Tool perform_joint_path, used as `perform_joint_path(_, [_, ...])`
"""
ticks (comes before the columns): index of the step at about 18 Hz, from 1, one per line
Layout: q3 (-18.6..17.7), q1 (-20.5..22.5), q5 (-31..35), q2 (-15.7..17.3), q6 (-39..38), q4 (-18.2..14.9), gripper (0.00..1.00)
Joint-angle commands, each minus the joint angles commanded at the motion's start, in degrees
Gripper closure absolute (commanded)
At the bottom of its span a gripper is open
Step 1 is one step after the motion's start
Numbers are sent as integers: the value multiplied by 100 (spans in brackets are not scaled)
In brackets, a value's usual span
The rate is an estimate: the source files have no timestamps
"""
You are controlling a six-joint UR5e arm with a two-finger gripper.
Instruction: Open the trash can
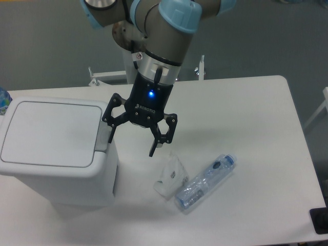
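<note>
A clear plastic bottle (206, 182) lies on its side on the white bench (256, 128), angled. Touching its lower left end sits a small white plastic bag. A dark object (319, 221) shows at the bench's right edge.

trash can (51, 148): 1 | plastic bottle (205, 182): 1 | crumpled white plastic bag: 1
</note>
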Motion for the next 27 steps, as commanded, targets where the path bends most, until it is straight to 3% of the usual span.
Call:
perform_joint_path(11, [-114,-62,26,26,17,53,0])
perform_joint_path(16, [-132,-62,492,26,26,61,0])
perform_joint_path(21, [-132,-71,492,26,0,53,0])
perform_joint_path(27, [35,-62,475,35,-62,44,0])
